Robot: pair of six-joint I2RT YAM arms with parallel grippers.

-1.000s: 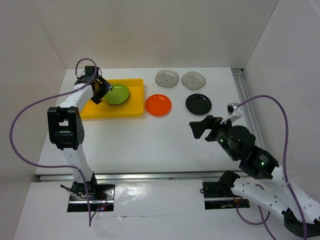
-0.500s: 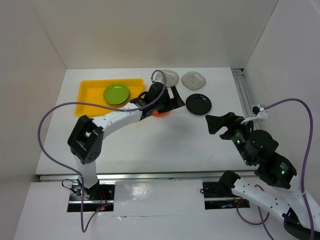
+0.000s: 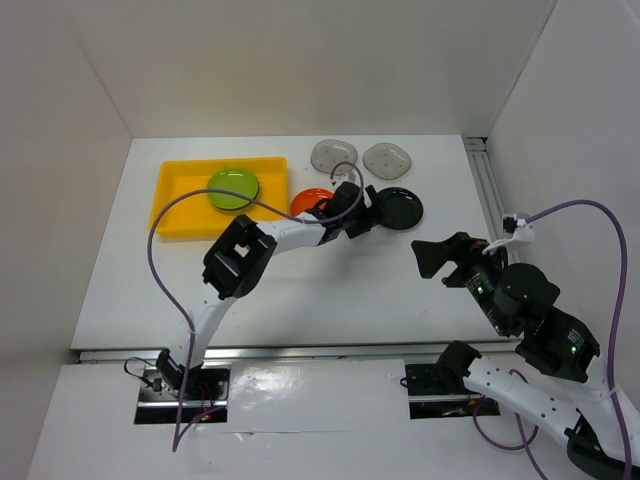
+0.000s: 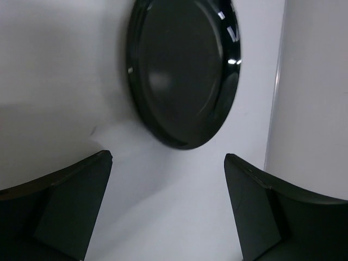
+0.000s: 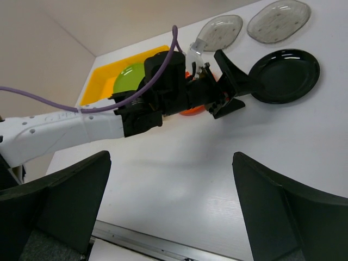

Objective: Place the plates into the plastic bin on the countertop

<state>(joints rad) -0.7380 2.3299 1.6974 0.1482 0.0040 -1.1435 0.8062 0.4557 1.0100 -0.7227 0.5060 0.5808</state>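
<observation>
Bare countertop (image 4: 54, 81) around black plate (image 4: 182, 70); wall (image 4: 315, 81) seemingly beyond

I can read no text, label, brand, number or sign on anything in my three camera views.

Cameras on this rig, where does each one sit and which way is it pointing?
Top external: fixed above and behind the bases, looking down on the white table; both arms show.
Left wrist: on the left arm, low, facing the glossy black round plate; its own open fingers frame the bottom.
Right wrist: raised at the near right, looking across at the left arm and the bright yellow plastic bin; its own open fingers show.
Shared: all three see that black plate.
</observation>
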